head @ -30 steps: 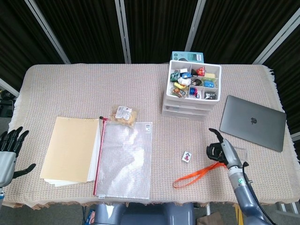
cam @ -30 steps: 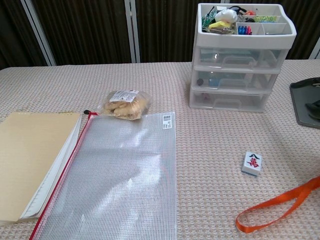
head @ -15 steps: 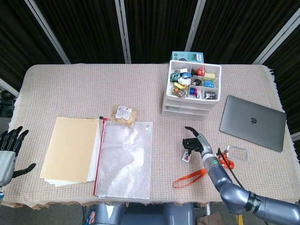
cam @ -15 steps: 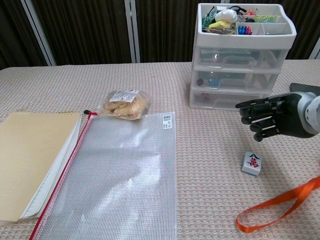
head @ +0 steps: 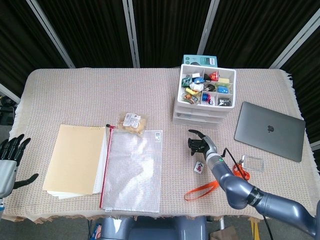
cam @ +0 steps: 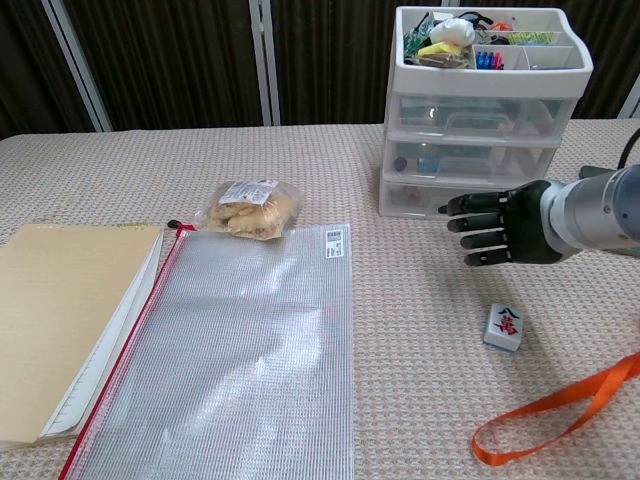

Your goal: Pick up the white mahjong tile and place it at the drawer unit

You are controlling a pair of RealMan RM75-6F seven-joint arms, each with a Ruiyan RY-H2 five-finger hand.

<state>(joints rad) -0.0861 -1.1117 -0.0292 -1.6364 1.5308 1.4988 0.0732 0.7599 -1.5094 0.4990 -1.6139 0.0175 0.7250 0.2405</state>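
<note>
The white mahjong tile [head: 199,167] [cam: 503,327] with a red and black mark lies flat on the woven cloth, right of centre. My right hand [head: 199,145] [cam: 497,229] hovers just beyond it with fingers spread and holds nothing. The white drawer unit [head: 203,95] [cam: 477,120] stands behind the hand, its top tray full of small items. My left hand [head: 10,160] hangs open off the table's left edge, only in the head view.
An orange strap [head: 205,189] [cam: 556,406] lies near the tile. A clear zip pouch [head: 132,170], tan notepad [head: 75,159] and snack bag [head: 132,123] sit at left. A grey laptop [head: 270,130] lies at right, with a small clear case [head: 252,163] before it.
My right hand has swept left from the right of the tile and now hovers between the tile and the drawer unit. The tile has not moved.
</note>
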